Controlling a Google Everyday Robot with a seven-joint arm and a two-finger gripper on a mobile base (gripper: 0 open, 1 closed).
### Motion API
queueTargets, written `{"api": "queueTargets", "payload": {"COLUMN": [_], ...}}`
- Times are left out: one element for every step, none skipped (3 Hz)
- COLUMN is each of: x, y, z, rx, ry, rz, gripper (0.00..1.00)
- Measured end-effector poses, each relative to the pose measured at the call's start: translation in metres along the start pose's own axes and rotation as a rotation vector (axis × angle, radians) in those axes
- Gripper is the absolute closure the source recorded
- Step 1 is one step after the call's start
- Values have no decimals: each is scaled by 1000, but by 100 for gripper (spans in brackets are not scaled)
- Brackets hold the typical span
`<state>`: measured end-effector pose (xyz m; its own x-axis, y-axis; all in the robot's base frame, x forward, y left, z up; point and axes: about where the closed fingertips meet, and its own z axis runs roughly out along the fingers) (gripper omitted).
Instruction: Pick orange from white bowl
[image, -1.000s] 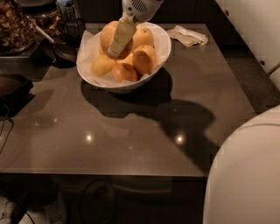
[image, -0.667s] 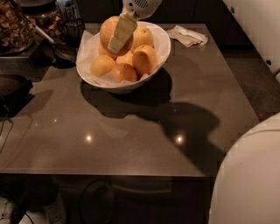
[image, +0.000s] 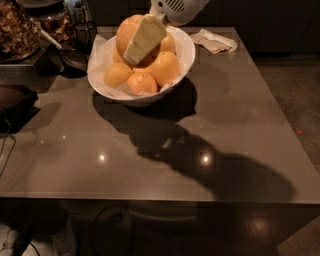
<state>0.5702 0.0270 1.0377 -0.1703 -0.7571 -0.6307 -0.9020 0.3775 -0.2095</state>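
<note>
The camera view looks down on a dark, glossy desk (image: 210, 150); the gripper (image: 139, 45) reaches in from the top edge on a white arm (image: 177, 9) and sits over the back left part of the white bowl (image: 186, 52); one of the pale fingers (image: 145, 36) slants down to the left across the front of the orange (image: 127, 27), lying flat against its skin, while the other is hidden behind the fruit, so the fingers appear closed around the orange; this orange is the highest in the pile, standing clear above the bowl's rim; just beneath the fingertip and to its right lie the other oranges, one large (image: 166, 67) just right of the tip, one (image: 142, 83) right below it at the front of the bowl, a paler one (image: 117, 74) below and left of it, and another (image: 168, 43) partly hidden right of the finger; white paper (image: 101, 52) lines the bowl to the left of the fingers; well to the right of them, near the desk's far edge, lies a crumpled napkin (image: 216, 41); to the left stand a dark pan (image: 74, 59) and a container of brownish bits (image: 17, 31); farther down on the left edge sits a black object (image: 15, 102); the arm's broad shadow (image: 200, 150) crosses the desk below the bowl.
</note>
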Motion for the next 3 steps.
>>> {"api": "queueTargets", "payload": {"x": [13,8,11], "y": [10,16,41], "z": [7,-4,-19], "rx": [-15,-1,22], "ry": [28,4,-1], "rz": [7,21,76], "gripper": [100,100,100]}}
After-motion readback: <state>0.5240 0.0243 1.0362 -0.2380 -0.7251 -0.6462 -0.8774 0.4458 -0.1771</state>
